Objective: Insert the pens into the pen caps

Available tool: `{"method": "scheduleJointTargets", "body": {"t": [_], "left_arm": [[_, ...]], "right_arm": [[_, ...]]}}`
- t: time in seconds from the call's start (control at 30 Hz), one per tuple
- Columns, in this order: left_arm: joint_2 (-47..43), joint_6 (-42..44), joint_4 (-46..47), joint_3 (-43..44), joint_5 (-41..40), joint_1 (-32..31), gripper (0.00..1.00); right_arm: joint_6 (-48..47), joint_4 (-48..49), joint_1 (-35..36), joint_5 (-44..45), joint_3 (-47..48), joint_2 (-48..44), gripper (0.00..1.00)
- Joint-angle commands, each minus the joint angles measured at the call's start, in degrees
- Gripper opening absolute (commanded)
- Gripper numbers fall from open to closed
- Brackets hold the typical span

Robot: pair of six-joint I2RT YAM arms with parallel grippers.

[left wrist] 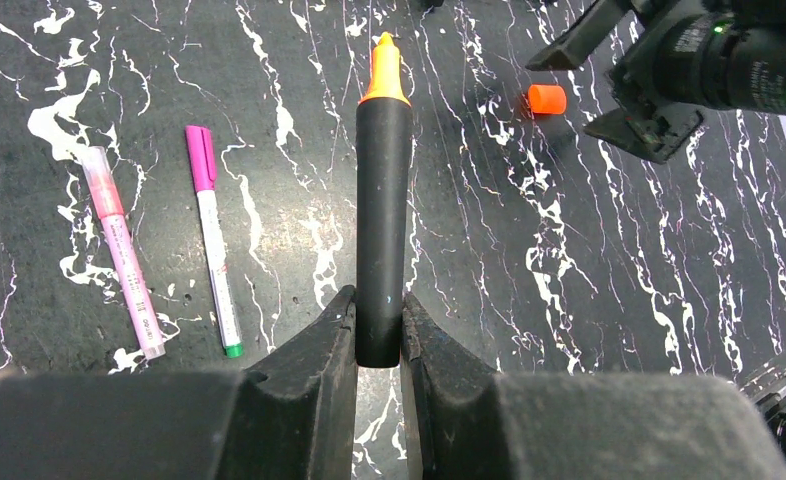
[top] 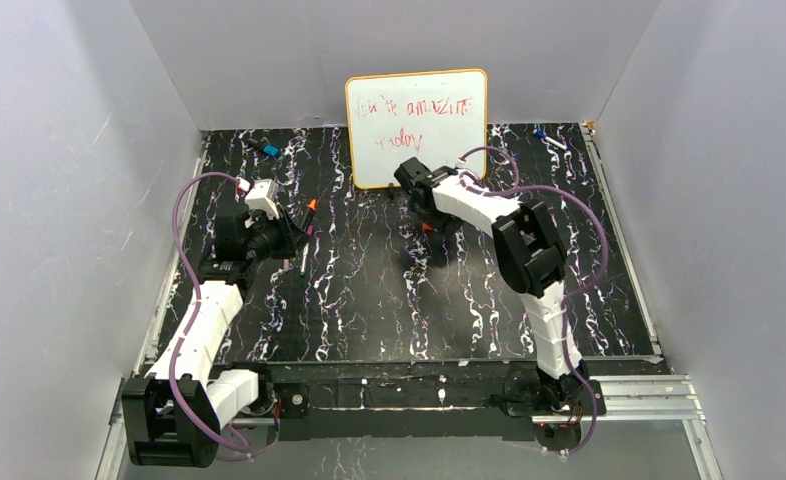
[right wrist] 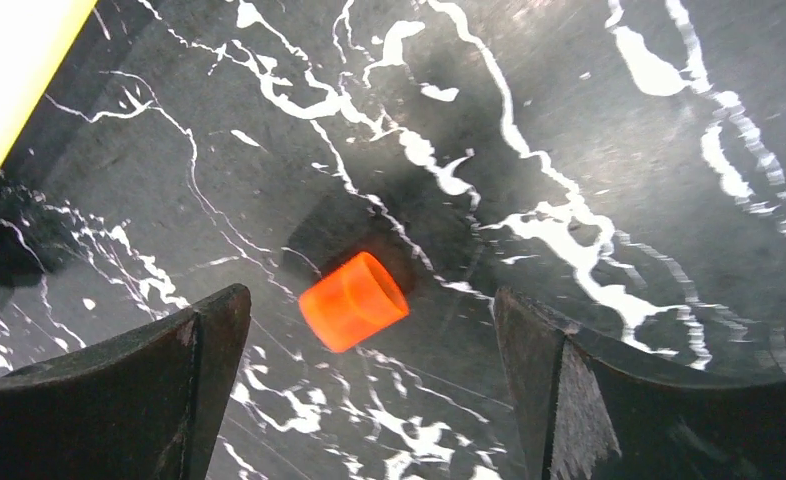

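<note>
Lying sideways between wide-open fingers of the right gripper [right wrist: 369,305]: orange cap [right wrist: 354,301]; left gripper [left wrist: 378,300] is clamping the black marker [left wrist: 383,200], nib pointing ahead, cap ahead-right.

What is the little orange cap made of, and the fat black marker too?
The orange cap looks like smooth, slightly glossy plastic: even bright colour, soft shine. The black marker in the left pincer looks like matte plastic: dull, no glare. Its orange tip could be plastic or felt.
</note>
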Motion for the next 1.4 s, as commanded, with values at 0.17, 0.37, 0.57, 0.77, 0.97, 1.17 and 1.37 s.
{"method": "scheduleJointTargets", "body": {"t": [0.17,0.37,0.57,0.77,0.97,1.17,1.37], "left_arm": [[-0.9,0.3,1.0,0.9,1.9,-0.2,0.00],[-0.5,-0.2,1.9,0.6,3.2,-0.2,0.00],[-0.2,-0.3,2.2,0.6,3.5,-0.2,0.00],[0.3,-0.2,2.3,0.6,3.6,-0.2,0.00],[0.9,-0.2,2.5,0.8,3.6,-0.2,0.00],[1.1,-0.2,2.5,0.7,3.7,-0.2,0.00],[1.4,-0.1,2.5,0.8,3.6,-0.2,0.00]], "right_arm": [[-75.5,51.6,-3.1,-25.9,-27.4,-26.5,0.99],[-110.3,26.6,-7.4,-49.9,-14.3,-19.2,0.98],[-115.6,16.3,-10.4,-50.1,-2.4,-9.9,0.65],[-120.5,14.8,-10.3,-51.4,-2.8,-8.2,0.65],[-120.6,15.4,-10.3,-54.6,-5.0,-8.7,0.65],[-120.5,15.6,-9.7,-53.9,-6.3,-7.9,0.65],[-120.7,17.1,-9.6,-53.0,-7.8,-7.5,0.65]]}}
